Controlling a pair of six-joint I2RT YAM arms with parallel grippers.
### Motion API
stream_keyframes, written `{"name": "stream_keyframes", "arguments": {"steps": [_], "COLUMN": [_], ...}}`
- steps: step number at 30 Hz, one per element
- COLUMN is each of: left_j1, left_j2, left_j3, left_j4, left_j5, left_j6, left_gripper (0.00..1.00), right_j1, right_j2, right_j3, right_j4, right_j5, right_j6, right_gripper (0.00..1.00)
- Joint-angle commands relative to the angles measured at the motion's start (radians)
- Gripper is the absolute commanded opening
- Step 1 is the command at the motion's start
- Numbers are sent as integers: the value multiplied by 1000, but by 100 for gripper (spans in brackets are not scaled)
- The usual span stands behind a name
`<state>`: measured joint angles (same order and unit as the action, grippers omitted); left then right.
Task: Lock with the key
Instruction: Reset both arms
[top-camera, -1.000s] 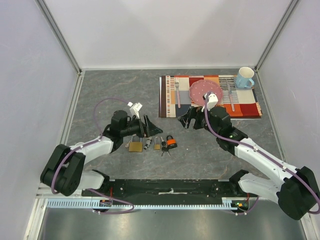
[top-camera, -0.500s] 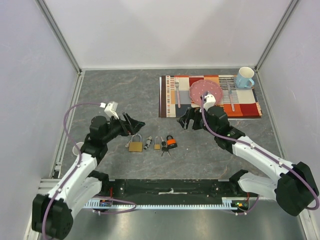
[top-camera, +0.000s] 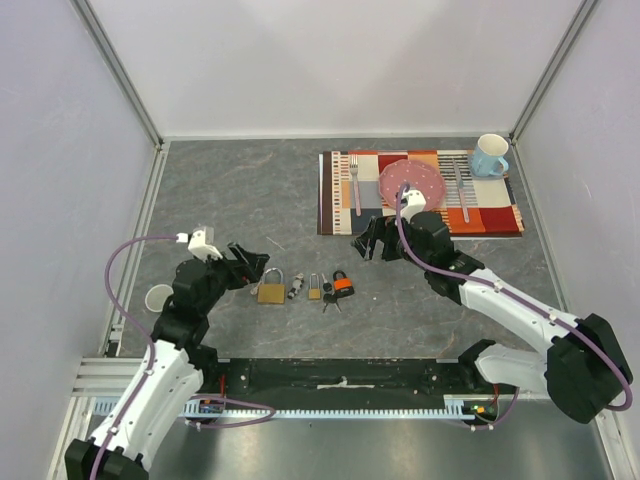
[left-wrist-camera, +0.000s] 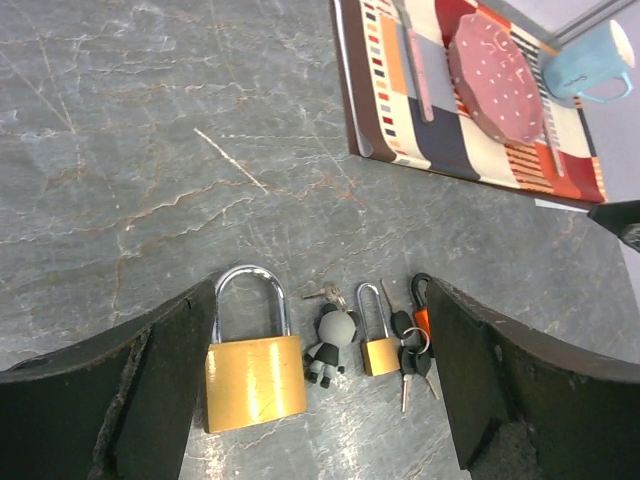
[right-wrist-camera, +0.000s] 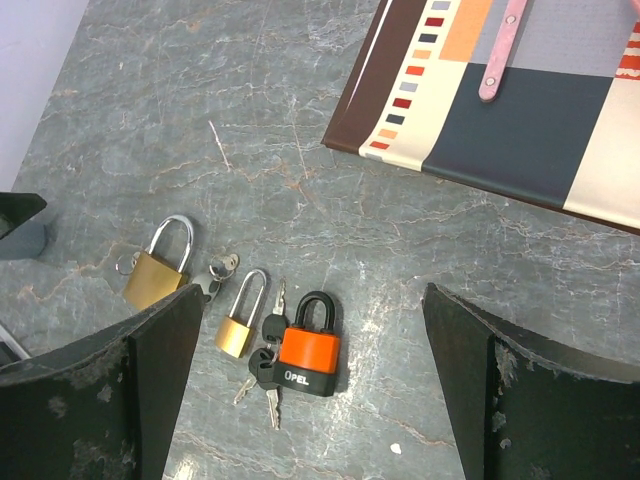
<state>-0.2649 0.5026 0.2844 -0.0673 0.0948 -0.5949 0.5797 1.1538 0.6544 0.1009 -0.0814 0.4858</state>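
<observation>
Three padlocks lie in a row on the grey table. The large brass padlock (top-camera: 270, 291) (left-wrist-camera: 252, 375) is on the left. Beside it are a grey panda keychain (left-wrist-camera: 333, 345) with a small key, then a small brass padlock (top-camera: 314, 289) (right-wrist-camera: 238, 325). The orange padlock (top-camera: 343, 285) (right-wrist-camera: 310, 355) is on the right, with black-headed keys (right-wrist-camera: 262, 365) (left-wrist-camera: 410, 362) next to it. My left gripper (top-camera: 250, 262) (left-wrist-camera: 318, 330) hangs open and empty just left of the locks. Above and to the right of them, my right gripper (top-camera: 372, 240) (right-wrist-camera: 312, 300) is wide open and empty.
A striped placemat (top-camera: 495, 215) at the back right holds a pink plate (top-camera: 410, 180), a fork (top-camera: 354, 185) and another piece of cutlery (top-camera: 461, 190). A blue mug (top-camera: 489, 155) stands at its far corner. A small white cup (top-camera: 158, 298) sits by the left wall.
My left arm has swung back to the left, taking its gripper off the spot over the large padlock; its jaws stand a little wider. The right arm has barely moved.
</observation>
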Motion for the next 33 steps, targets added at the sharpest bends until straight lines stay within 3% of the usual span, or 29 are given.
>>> {"name": "stream_keyframes", "arguments": {"steps": [1, 14, 25, 33], "left_j1": [4, 3, 3, 4], "left_j2": [34, 11, 7, 25], "left_j3": [4, -4, 67, 53], "left_j4": [23, 96, 26, 63], "left_j5": [-33, -33, -27, 28], "left_j6": [-11, 12, 24, 35], "left_gripper": [91, 91, 90, 90], "right_j1": [-1, -1, -1, -1], "right_j2": [6, -12, -17, -75], "right_j3": [17, 19, 25, 7], "right_j4": [51, 34, 23, 10], "right_j5": [-15, -3, 8, 38], "right_j6": [16, 5, 4, -9], "right_gripper": [98, 98, 98, 98]}}
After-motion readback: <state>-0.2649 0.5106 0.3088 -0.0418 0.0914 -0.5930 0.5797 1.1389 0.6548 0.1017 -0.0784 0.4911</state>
